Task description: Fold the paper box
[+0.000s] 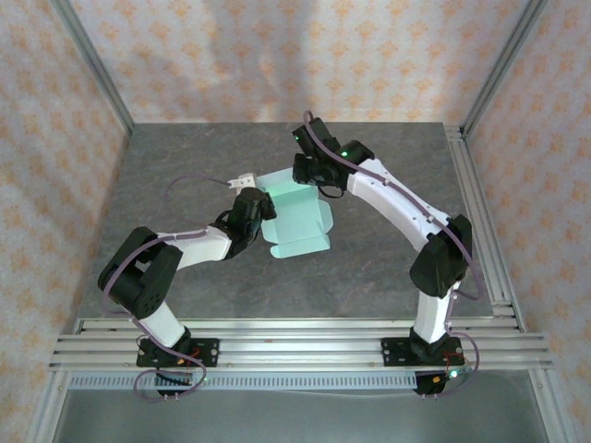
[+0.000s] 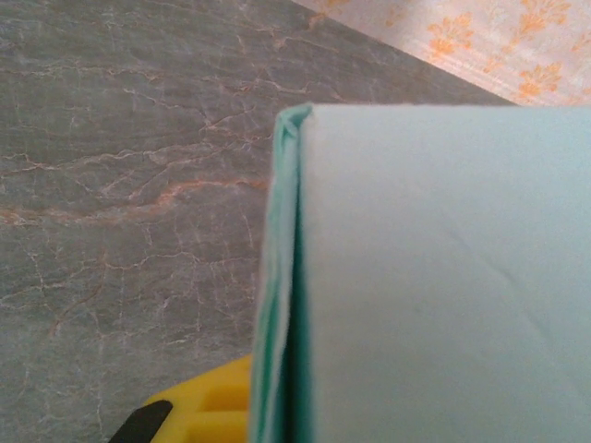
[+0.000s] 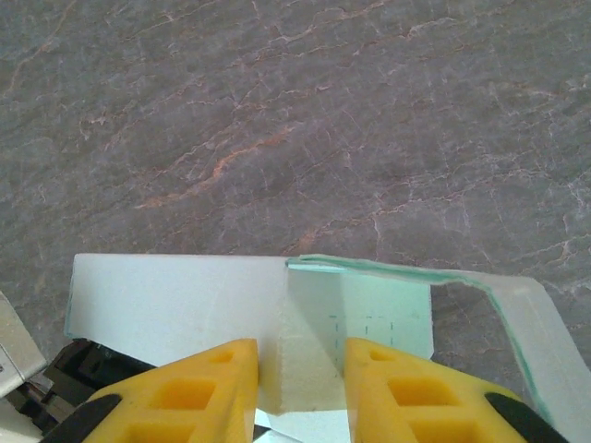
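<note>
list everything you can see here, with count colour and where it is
paper box: one, pale mint, mid-table between the grippers
table: one, grey veined, under everything
wall panels: three, peach patterned, left, back, right
rails: several, silver, near edge
left arm: one, white and black, near left
right arm: one, white and black, near right
left gripper: one, yellow fingers, shut on the box's left edge
right gripper: one, yellow fingers, open over the box's far edge

A dark grey, marble-veined counter (image 1: 185, 166) streaked with rust-coloured lines sits inside walls (image 1: 277, 55) papered in pale pink with an orange floral motif. Aluminium posts (image 1: 92, 65) frame the corners, grooved aluminium rails (image 1: 295, 337) line the near edge, and soft shadows fall across the back wall.
</note>
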Motion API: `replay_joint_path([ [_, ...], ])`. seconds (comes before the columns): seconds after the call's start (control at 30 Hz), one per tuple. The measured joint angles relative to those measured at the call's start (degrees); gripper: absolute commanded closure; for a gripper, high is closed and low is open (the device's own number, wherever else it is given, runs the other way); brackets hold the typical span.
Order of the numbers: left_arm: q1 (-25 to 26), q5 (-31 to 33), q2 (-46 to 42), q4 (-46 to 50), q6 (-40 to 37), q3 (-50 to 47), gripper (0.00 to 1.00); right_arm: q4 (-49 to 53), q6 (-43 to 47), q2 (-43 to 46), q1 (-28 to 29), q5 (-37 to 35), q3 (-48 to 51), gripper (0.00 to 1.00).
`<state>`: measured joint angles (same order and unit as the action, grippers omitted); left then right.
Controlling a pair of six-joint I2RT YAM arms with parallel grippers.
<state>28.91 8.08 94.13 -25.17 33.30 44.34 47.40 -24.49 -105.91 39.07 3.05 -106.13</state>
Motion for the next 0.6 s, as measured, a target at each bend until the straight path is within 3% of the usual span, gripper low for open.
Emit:
replay_joint_path([
  [0.1,0.0,-0.07,0.0,0.13,-0.28,0.0,1.0,0.02,-1.11,-0.15,-0.28,0.94,-0.26,0.83],
  [0.2,0.0,-0.07,0.0,0.13,-0.42,0.0,1.0,-0.02,-1.9,-0.17,-0.74,2.16,-0.28,0.83],
  [0.3,0.22,-0.04,0.0,0.15,-0.42,0.0,1.0,-0.13,-2.84,-0.17,-1.38,3.89,-0.28,0.73],
  [0.47,0.37,-0.09,0.0,0.15,-0.39,0.0,1.0,-0.63,-4.07,-0.17,-2.51,5.84,0.31,0.74],
  [0.6,0.35,-0.07,0.0,0.66,-0.39,0.0,1.0,-1.97,-4.92,-0.17,-3.15,8.33,1.31,0.8],
])
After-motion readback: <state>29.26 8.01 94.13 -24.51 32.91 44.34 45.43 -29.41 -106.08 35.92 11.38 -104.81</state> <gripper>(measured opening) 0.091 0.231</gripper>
